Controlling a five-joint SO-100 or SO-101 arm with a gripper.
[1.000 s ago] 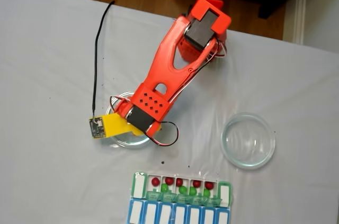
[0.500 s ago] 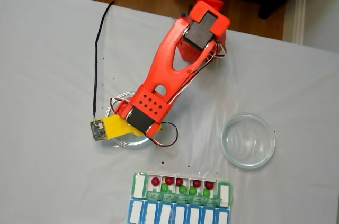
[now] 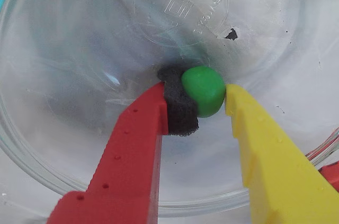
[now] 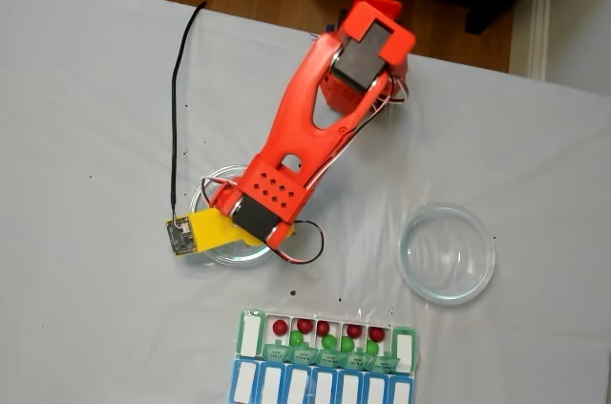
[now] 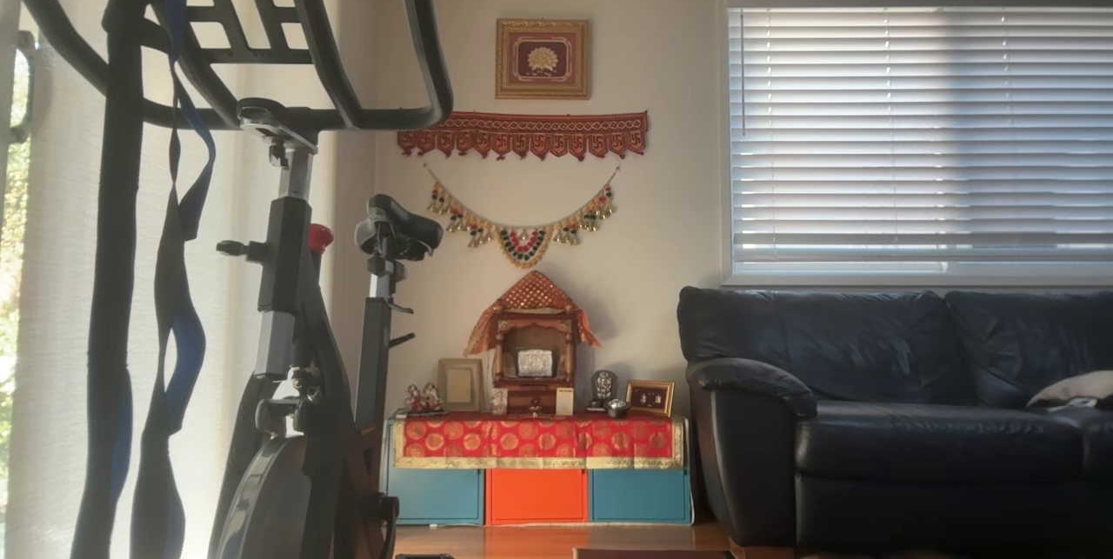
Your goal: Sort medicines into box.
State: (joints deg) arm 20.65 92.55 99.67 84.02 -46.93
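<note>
Gripper is inside the left glass dish, and in the wrist view its red finger with the dark foam pad and its yellow finger press one green ball from both sides, so it is clenched on this ball. The ball is near the bottom of the dish; whether it touches the glass I cannot tell. Compared with one second ago, in the fixed view the arm has changed only a little: the yellow part with the small camera board sits slightly more to the near side and turned a bit. The pill box is at the near edge of the table, with red balls and green balls in its open white compartments, same as before. The right glass dish stands well apart from the arm.
</note>
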